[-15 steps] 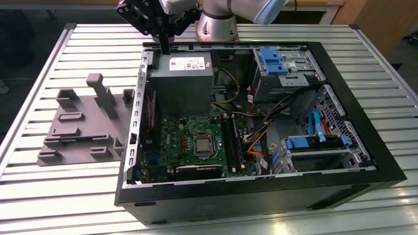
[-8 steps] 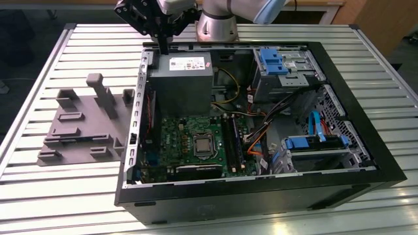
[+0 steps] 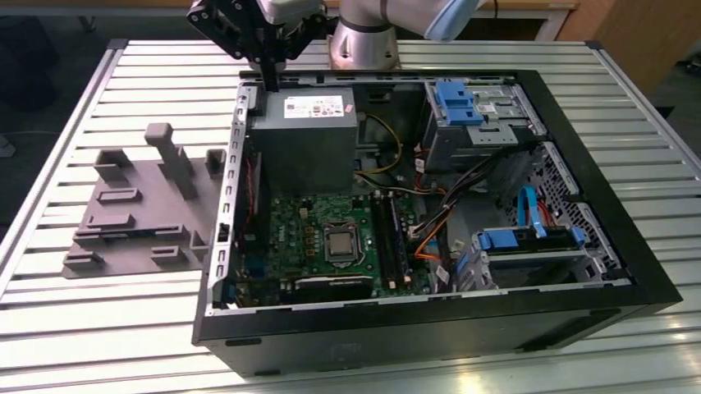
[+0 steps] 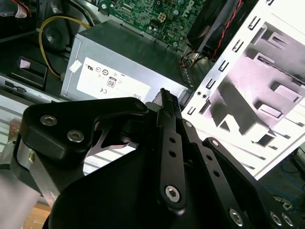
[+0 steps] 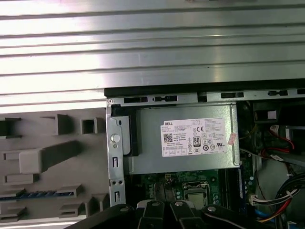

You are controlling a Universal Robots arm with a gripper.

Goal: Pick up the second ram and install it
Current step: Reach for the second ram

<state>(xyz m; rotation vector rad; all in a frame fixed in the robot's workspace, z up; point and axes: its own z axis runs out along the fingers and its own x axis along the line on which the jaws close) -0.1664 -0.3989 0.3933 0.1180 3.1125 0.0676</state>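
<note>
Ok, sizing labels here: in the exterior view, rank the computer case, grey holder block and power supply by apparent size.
Largest: computer case.
Then grey holder block.
Smallest: power supply, though not far behind the block.

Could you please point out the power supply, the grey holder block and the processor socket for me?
power supply (image 3: 301,152): exterior view, plain grey face.
grey holder block (image 3: 148,213): exterior view, flat base.
processor socket (image 3: 341,244): exterior view, metal lid's centre.
</note>
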